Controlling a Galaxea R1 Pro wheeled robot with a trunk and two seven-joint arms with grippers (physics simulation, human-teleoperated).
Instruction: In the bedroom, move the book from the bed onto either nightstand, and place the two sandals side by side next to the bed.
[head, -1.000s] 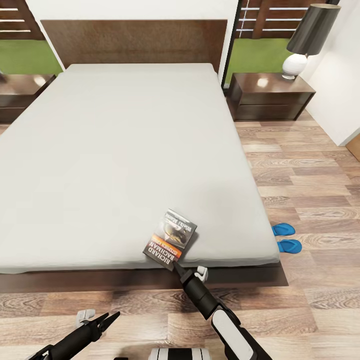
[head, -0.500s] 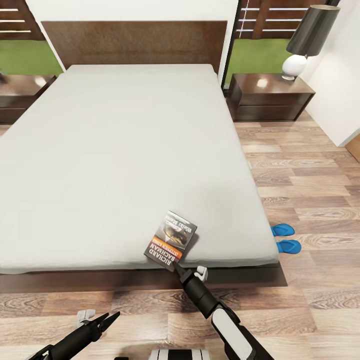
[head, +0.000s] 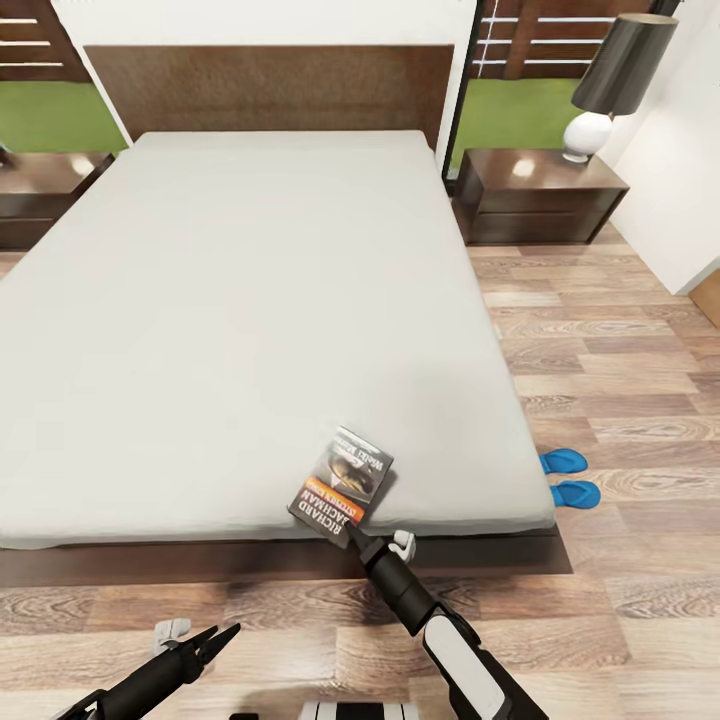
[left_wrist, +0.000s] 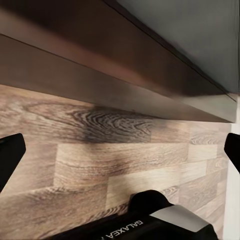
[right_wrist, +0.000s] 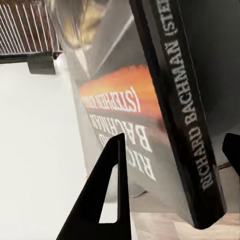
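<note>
The book (head: 342, 485) lies flat on the bed (head: 250, 300), close to the mattress's front edge, with its dark cover and orange band facing up. My right gripper (head: 378, 540) is closed on the book's near corner. In the right wrist view the book's spine (right_wrist: 185, 125) stands between the two fingers of that gripper (right_wrist: 172, 160), and they are closed on the book. My left gripper (head: 195, 637) hangs open low over the floor in front of the bed frame (left_wrist: 100, 60). Both blue sandals (head: 563, 461) (head: 577, 493) lie side by side on the floor by the bed's right side.
One nightstand (head: 540, 190) at the bed's right head end carries a lamp (head: 610, 80). Part of the other nightstand (head: 45, 185) appears at the left. A white wall (head: 680, 200) bounds the wooden floor (head: 620, 350) on the right.
The whole picture has shifted slightly, so the camera moved. The book, both grippers and the sandals keep their places.
</note>
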